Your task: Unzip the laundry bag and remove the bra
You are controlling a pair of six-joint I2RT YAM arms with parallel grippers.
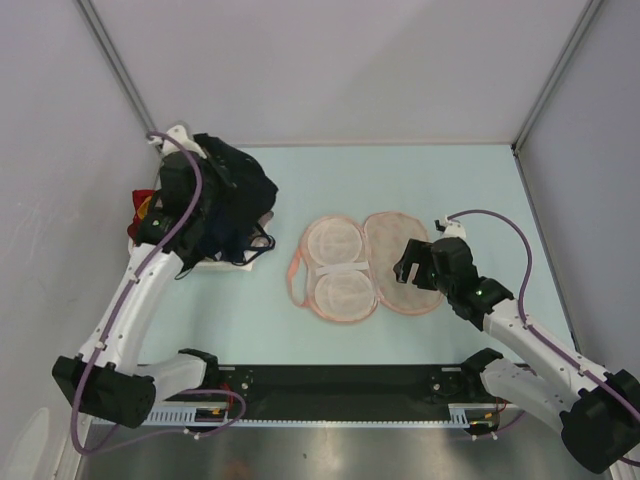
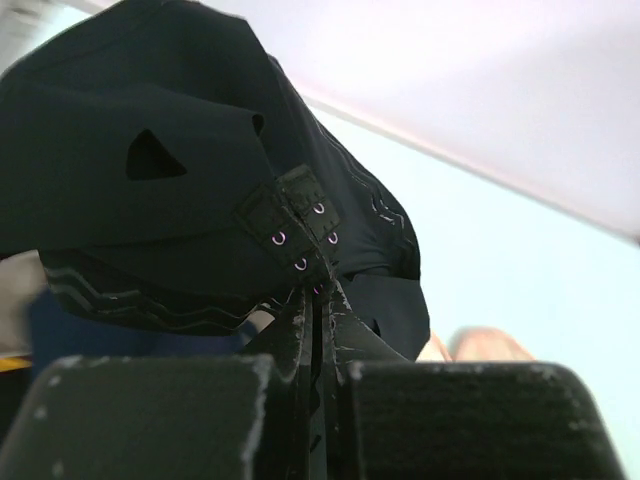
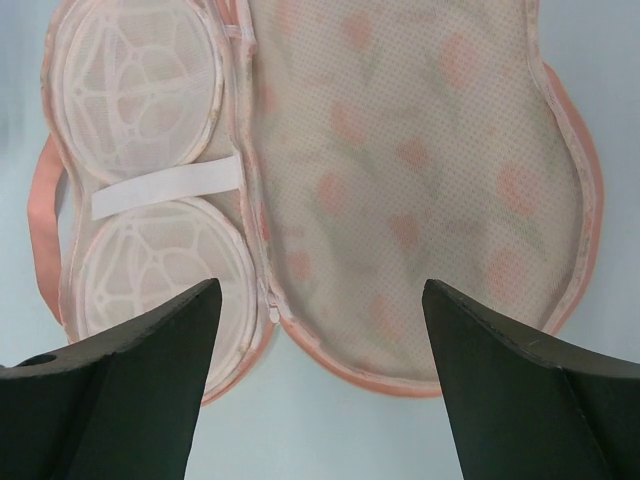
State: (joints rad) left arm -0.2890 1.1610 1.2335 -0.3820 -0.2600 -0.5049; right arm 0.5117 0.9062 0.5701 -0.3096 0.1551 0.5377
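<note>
Left pincer (image 2: 320,310) clamps black bra (image 2: 150,200) | right pincer (image 3: 320,290) wide | laundry bag (image 3: 430,180) open, mesh cups (image 3: 140,90) inside

The bag (image 1: 365,265) (image 3: 400,180) lies unzipped and spread flat like an open shell in the middle of the table (image 1: 450,180). Its left half holds two round white mesh cups, one above the other, with a white band between them. Its right half is beige-pink mesh with red-orange motifs and a pink rim. The bra (image 1: 235,190) (image 2: 150,200), black with a hook-and-eye clasp, is well apart at far left, pinched in the closed left gripper (image 2: 320,300) and draped over it.
</note>
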